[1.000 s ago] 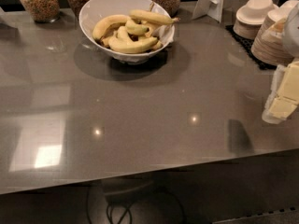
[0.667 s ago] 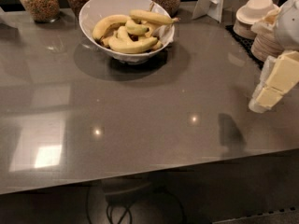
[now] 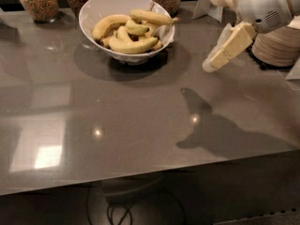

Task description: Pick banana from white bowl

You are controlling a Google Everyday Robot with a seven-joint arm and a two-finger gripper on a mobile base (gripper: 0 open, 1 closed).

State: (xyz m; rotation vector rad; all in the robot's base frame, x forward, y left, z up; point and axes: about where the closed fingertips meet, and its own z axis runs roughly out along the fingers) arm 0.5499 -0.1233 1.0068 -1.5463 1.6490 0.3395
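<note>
A: Where's the banana [image 3: 151, 17]?
B: On top of the pile in the white bowl [image 3: 90, 7], stem toward the right rim.
A: Gripper [image 3: 211, 63]?
B: Above the counter [image 3: 140, 121], right of the bowl, not touching it. Grip state: open.

Glossy grey countertop [image 3: 117, 111] reflecting lights, glass jars [image 3: 37, 1] behind.

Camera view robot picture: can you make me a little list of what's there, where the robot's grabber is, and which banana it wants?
banana: long, nearly straight yellow one, lying on top of the pile
white bowl: at the back of the grey table, holding several bananas
gripper: in the air right of the bowl, touching nothing
jars: behind the bowl
stacked dishes: far right
picked up: not yet
</note>
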